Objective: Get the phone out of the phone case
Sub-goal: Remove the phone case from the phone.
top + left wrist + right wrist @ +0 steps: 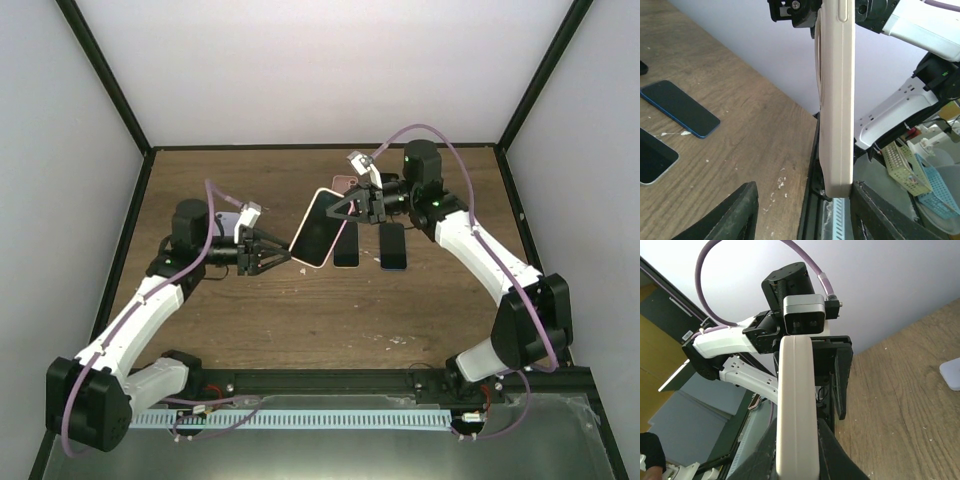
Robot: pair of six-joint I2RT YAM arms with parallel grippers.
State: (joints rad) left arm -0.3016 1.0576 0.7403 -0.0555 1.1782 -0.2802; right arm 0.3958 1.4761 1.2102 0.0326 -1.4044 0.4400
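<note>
The phone (pixel 318 230), dark screen up, sits in a cream case (pixel 837 100) and is held tilted above the table. My right gripper (pixel 352 207) is shut on the case's upper end; its fingers press both faces of the case (pixel 797 410) in the right wrist view. My left gripper (pixel 284 256) is open around the case's lower end. In the left wrist view one finger (pixel 880 215) touches the case's corner and the other finger (pixel 735 215) stands well apart. The phone and case are still together.
A black phone (pixel 346 246) and a blue-edged phone (pixel 393 246) lie flat on the wooden table (pixel 330 310) under the held phone. A pink item (pixel 343 182) lies behind them and a pale flat item (pixel 226 222) lies beside the left arm.
</note>
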